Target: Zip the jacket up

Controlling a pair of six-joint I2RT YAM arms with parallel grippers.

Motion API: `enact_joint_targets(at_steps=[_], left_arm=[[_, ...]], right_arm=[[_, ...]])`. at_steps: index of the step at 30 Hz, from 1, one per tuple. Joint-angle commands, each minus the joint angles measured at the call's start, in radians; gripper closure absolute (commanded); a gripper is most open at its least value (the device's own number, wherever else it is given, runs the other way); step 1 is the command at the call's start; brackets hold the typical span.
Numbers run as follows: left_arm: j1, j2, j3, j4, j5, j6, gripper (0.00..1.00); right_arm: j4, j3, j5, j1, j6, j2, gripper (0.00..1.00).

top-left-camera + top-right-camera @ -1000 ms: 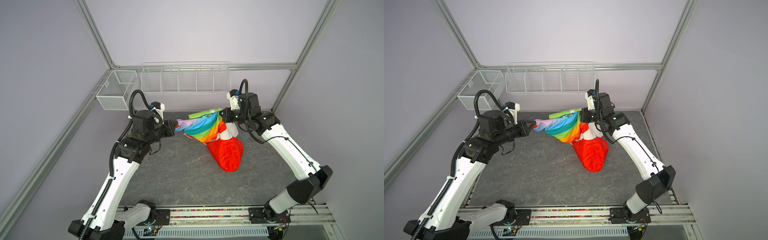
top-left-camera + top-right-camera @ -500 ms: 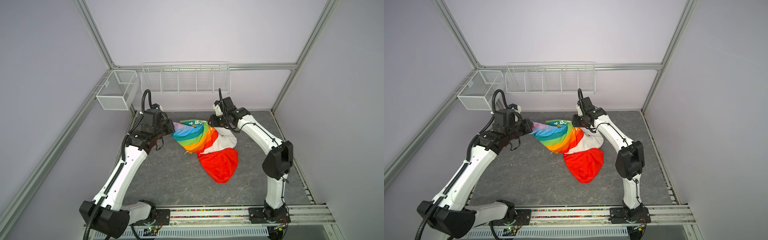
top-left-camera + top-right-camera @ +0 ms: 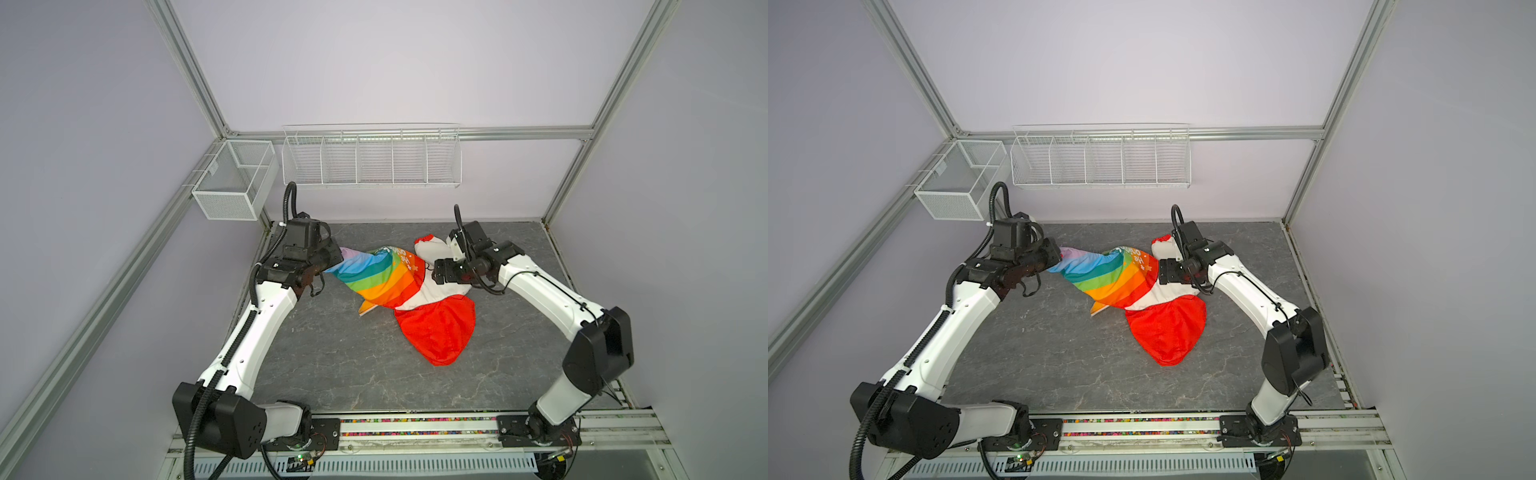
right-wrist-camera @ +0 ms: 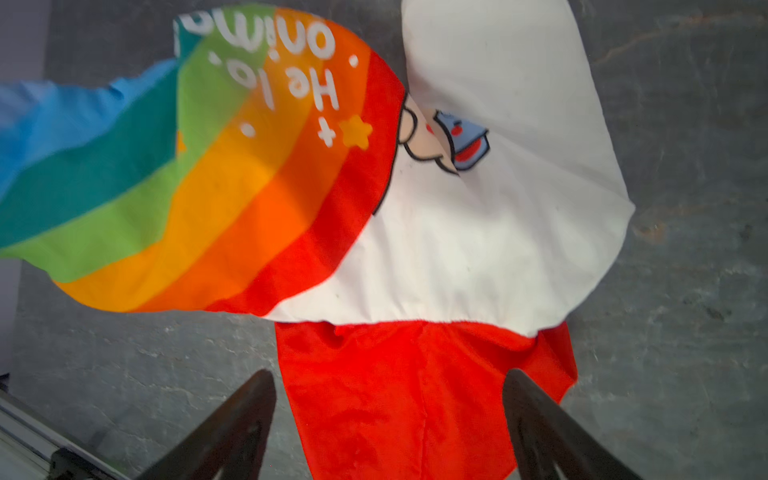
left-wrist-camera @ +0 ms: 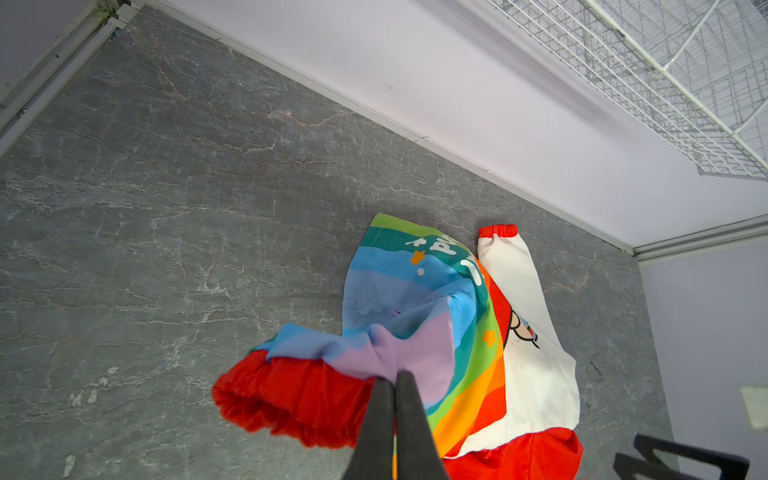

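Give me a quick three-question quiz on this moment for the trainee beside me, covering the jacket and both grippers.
1. True or false: the left gripper is shut on the rainbow half of the jacket.
2. Pick one. The right gripper is: A) shut on the zipper pull; B) open, gripping nothing; C) shut on a wire basket.
3. Fill in: the hood, lying on the table, is coloured ___.

Key: 1 true; 2 B; 3 red.
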Motion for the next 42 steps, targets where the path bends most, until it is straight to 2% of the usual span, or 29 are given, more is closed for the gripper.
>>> enact_joint_targets(at_steps=[1,8,13,19,24,27,29,31,34,37,42], left_arm=[[0.006,0.007,0.000,0.015,-0.001,0.002,1.00],[0.008,0.009,-0.003,0.012,0.005,0.009,1.00],[0.008,0.007,-0.010,0.015,0.009,0.007,1.00],[0.008,0.005,-0.012,0.014,0.009,0.007,1.00],[0.008,0.000,-0.015,0.015,0.015,0.007,1.00],[0.008,-0.002,-0.019,0.015,0.017,0.006,1.00],[0.008,-0.006,-0.023,0.015,0.017,0.007,1.00],[0.008,-0.011,-0.028,0.014,0.014,0.009,1.00],[0.008,-0.017,-0.029,0.009,0.011,0.015,1.00],[0.010,-0.024,-0.035,0.008,0.005,0.020,1.00],[0.024,-0.040,-0.046,0.003,0.001,0.027,1.00]], right_arm=[[0.062,-0.165,0.006,0.000,0.028,-0.045,0.12],[0.113,-0.406,0.000,0.051,0.086,-0.163,0.11],[0.141,-0.530,-0.011,0.132,0.166,-0.248,0.11],[0.169,-0.610,-0.005,0.195,0.246,-0.283,0.12],[0.180,-0.622,0.001,0.215,0.258,-0.258,0.13],[0.217,-0.625,-0.019,0.226,0.269,-0.228,0.26],[0.238,-0.622,-0.030,0.231,0.277,-0.210,0.41],[0.242,-0.606,-0.028,0.235,0.281,-0.204,0.61],[0.208,-0.559,-0.016,0.235,0.275,-0.224,0.82],[0.158,-0.480,-0.003,0.237,0.250,-0.275,0.92],[0.041,-0.308,0.040,0.235,0.184,-0.367,0.93]])
